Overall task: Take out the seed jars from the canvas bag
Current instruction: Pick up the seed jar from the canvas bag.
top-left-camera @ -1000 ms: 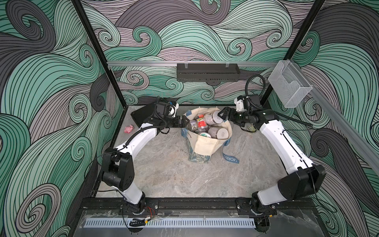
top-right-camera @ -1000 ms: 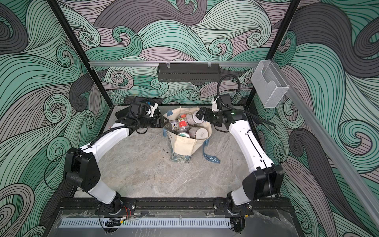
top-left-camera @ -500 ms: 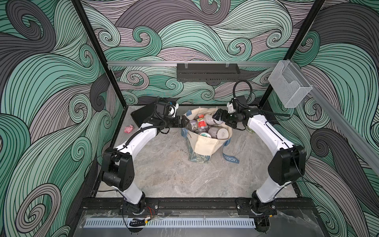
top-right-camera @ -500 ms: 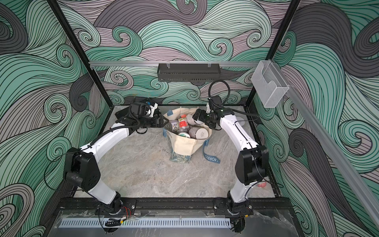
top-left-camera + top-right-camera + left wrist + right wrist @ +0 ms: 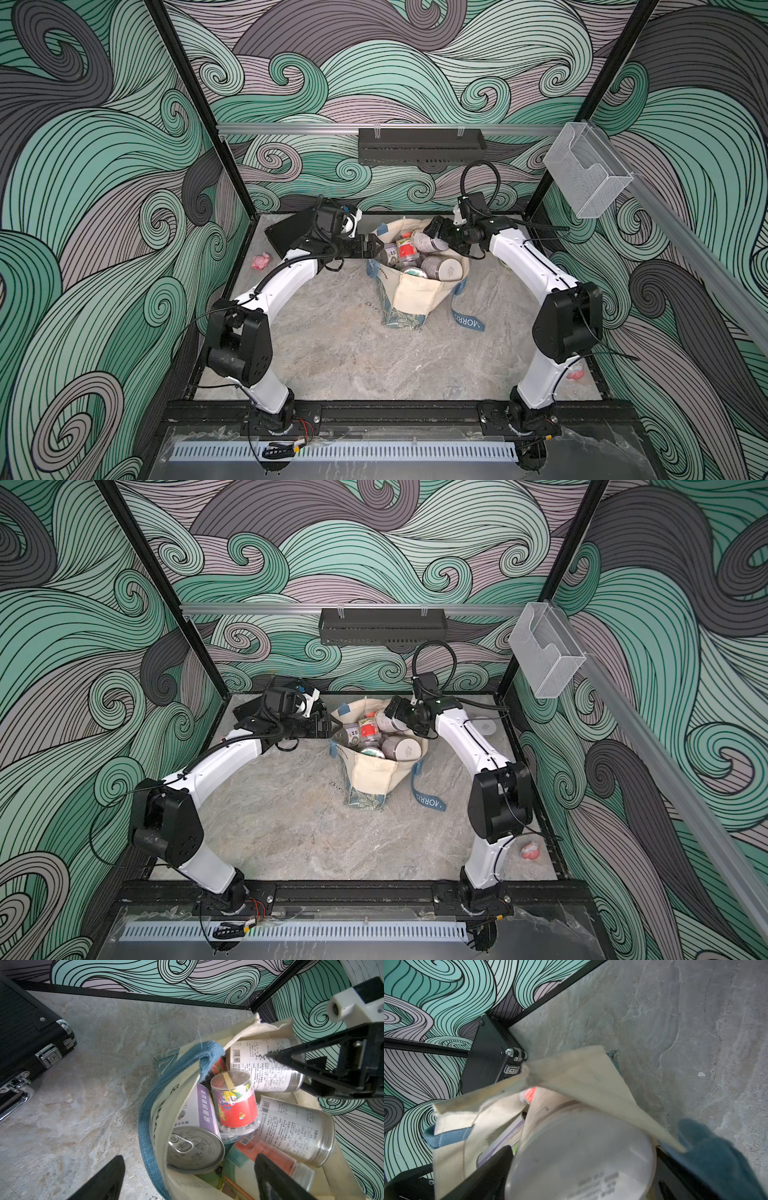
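Sitting between the two pincers is the canvas bag point(image 5: 415, 291). The left pincer point(image 5: 190, 1159) is spread wide, one finger outside the bag's rim and one inside. The right pincer point(image 5: 435, 236) is spread wide too, fingers on both sides of a big jar point(image 5: 581, 1157); I cannot tell if it squeezes. The seed jars point(image 5: 234, 1103) lie piled in the bag, right by both pincers.

The right gripper point(image 5: 431, 233) has edged deeper into the canvas bag point(image 5: 415, 291) around a seed jar point(image 5: 581, 1157), its elbow swinging inward.
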### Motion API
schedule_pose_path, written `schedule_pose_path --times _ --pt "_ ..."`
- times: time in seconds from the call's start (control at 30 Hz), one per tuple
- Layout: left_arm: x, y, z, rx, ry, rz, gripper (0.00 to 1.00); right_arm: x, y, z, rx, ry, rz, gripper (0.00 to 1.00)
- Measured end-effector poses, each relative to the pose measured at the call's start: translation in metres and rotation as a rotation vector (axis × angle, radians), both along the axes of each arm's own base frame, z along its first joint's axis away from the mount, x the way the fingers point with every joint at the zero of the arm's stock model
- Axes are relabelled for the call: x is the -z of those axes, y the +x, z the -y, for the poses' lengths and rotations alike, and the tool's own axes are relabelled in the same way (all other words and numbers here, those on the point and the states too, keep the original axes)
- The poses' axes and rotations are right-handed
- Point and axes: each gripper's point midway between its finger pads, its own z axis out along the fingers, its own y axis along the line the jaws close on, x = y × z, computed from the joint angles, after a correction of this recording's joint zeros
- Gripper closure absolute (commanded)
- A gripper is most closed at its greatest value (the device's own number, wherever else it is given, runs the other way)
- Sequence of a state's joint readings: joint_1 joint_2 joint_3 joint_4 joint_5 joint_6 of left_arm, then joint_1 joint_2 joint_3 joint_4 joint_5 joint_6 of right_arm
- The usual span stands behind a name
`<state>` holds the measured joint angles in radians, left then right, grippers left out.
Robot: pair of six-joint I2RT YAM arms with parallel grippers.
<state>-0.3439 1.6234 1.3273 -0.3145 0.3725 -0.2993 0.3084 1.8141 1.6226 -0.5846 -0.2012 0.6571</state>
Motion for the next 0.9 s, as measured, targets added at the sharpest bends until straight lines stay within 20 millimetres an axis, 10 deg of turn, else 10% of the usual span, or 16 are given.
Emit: schedule_pose_path --times 0.53,0.9 --pt "0.000 -0.001 0.001 0.002 -0.005 -0.003 0.05 -0.004 0.009 -0.009 0.021 0.031 0.024 0.20" --pt "0.000 -0.001 0.001 0.002 -0.005 -0.003 0.05 -0.078 -0.016 0.007 0.014 0.017 0.183 0.21"
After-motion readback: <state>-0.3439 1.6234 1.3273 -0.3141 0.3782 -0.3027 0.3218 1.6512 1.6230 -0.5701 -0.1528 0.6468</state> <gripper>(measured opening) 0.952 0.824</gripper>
